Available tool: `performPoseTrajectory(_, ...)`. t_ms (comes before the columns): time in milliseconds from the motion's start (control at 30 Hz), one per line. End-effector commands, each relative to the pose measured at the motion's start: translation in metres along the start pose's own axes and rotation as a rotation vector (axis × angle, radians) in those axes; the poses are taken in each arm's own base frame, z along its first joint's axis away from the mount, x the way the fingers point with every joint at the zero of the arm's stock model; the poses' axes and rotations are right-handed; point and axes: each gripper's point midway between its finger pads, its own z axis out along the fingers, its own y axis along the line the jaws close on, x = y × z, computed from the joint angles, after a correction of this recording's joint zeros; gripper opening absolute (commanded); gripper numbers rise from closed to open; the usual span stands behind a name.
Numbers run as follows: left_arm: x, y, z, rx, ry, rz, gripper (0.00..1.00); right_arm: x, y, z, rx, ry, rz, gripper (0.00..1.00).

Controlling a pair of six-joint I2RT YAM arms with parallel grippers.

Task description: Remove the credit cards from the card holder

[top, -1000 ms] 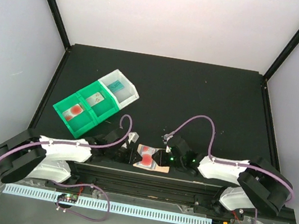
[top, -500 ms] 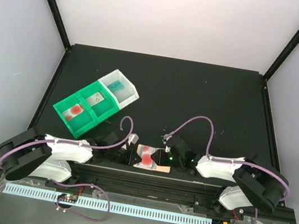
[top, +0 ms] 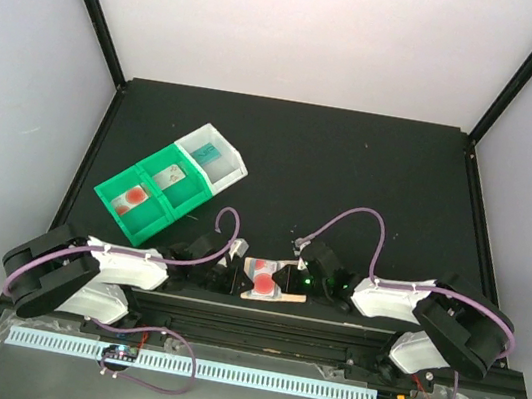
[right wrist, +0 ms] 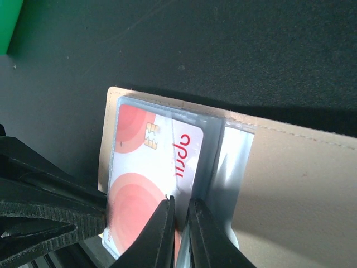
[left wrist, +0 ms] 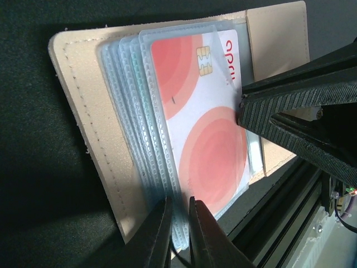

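The card holder [top: 253,295], tan with clear blue-tinted sleeves, lies open at the table's near edge between both grippers. A white credit card with red circles [left wrist: 195,111] sits in its top sleeve. My left gripper [left wrist: 179,223] is shut on the stacked sleeve edges [left wrist: 146,151] of the holder. My right gripper [right wrist: 179,223] is pinched shut on the long edge of that card [right wrist: 145,162], next to the holder's fold. From above, the left gripper [top: 233,277] and right gripper [top: 285,282] face each other across the holder. Three more credit cards lie in the bins: teal [top: 209,153], pale [top: 171,174], red-blotched [top: 129,200].
A green bin [top: 140,225] with a white bin [top: 236,166] joined to it stands at the left, behind the left arm. The metal rail of the arm bases [top: 256,325] runs just in front of the holder's near edge. The right gripper's black fingers [left wrist: 295,111] fill the right of the left wrist view.
The right gripper's jaws have closed onto the red-and-white card. The left gripper has tightened a little on the sleeves. The holder has barely shifted.
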Motion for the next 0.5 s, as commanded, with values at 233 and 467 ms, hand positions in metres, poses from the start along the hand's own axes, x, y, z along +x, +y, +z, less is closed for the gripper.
performPoseTrajectory(233, 0.0132, 0.0236, 0.0027, -0.079, 0.028, -0.022, 0.12, -0.0008, -0.0067, -0.0034, -0.024, -0.003, -0.011, 0.06)
performPoseTrajectory(467, 0.0128, 0.0224, 0.0026, -0.076, 0.028, -0.020, 0.12, 0.0004, -0.0089, -0.0055, -0.044, -0.001, 0.011, 0.07)
